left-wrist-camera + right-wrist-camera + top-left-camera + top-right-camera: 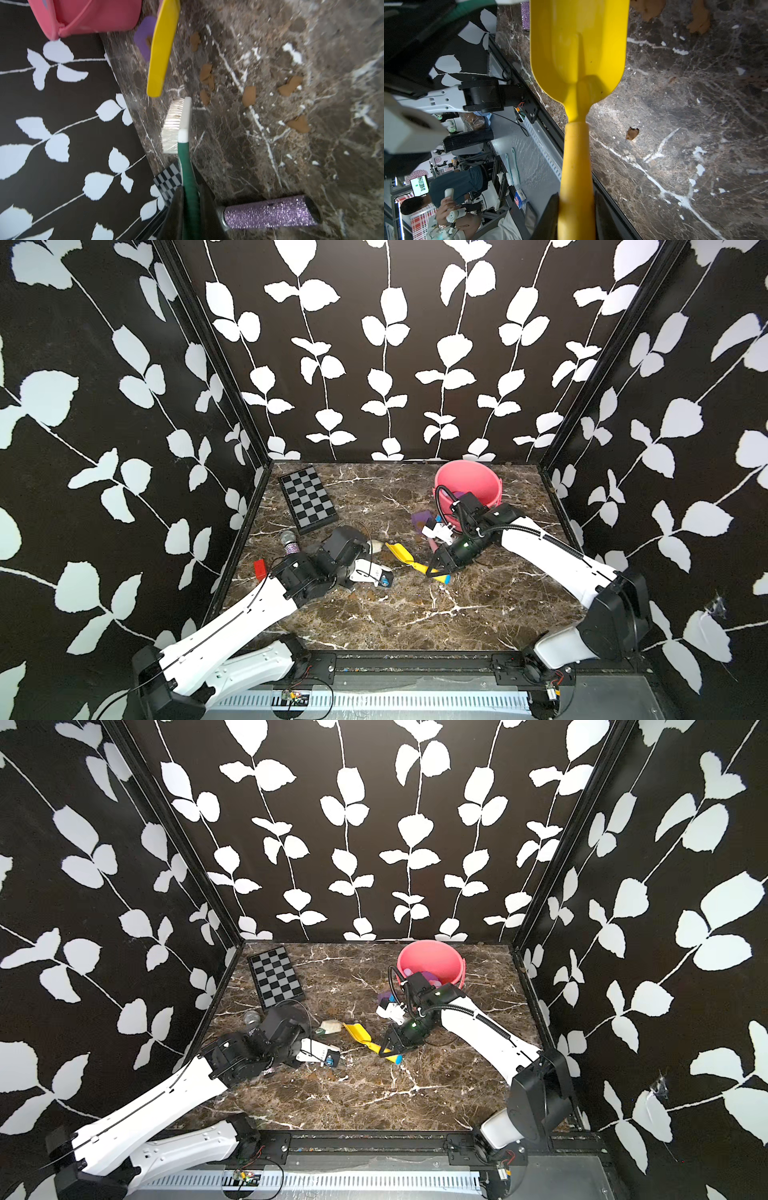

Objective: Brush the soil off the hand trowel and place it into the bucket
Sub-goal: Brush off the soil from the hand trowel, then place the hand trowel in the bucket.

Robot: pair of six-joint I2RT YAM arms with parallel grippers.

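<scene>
The yellow hand trowel [577, 45] hangs over the marble table [457, 614], and my right gripper [576, 218] is shut on its handle. Both top views show its blade [399, 553] [357, 1032] pointing toward the left arm. Only tiny specks show in the blade's hollow. My left gripper [190, 195] is shut on the green handle of a white-bristled brush [172, 124]. The bristles are just short of the blade tip [154, 89]. Brown soil clumps [249, 95] [632, 133] lie on the marble. The pink bucket [467, 481] [430, 961] stands at the back right, behind the right arm.
A checkerboard [307, 497] lies at the back left. A glittery purple microphone [270, 209] [289, 542] and a red block [260, 568] lie beside the left arm. A purple flat piece [143, 35] with a brown clump on it lies in front of the bucket.
</scene>
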